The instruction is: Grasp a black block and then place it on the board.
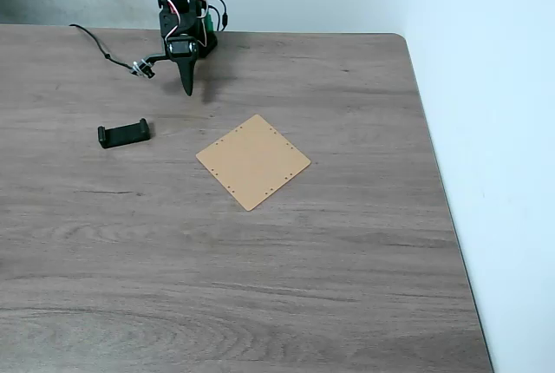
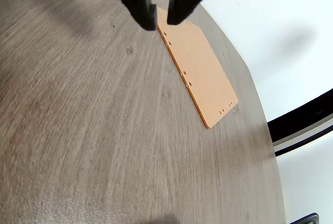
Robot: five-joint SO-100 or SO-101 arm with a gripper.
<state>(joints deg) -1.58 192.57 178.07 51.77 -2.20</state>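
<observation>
In the fixed view the arm sits folded at the counter's [image 1: 260, 286] far edge, toward eleven o'clock, its jaws [image 1: 187, 87] pointing down over bare wood with nothing in them. The black block [image 1: 123, 134] lies at about nine o'clock from the board [image 1: 253, 161], well apart from it. In the wrist view the jaws [image 2: 162, 20] hang from twelve o'clock, slightly apart and empty, the board [image 2: 203, 67] lying flat beyond them.
</observation>
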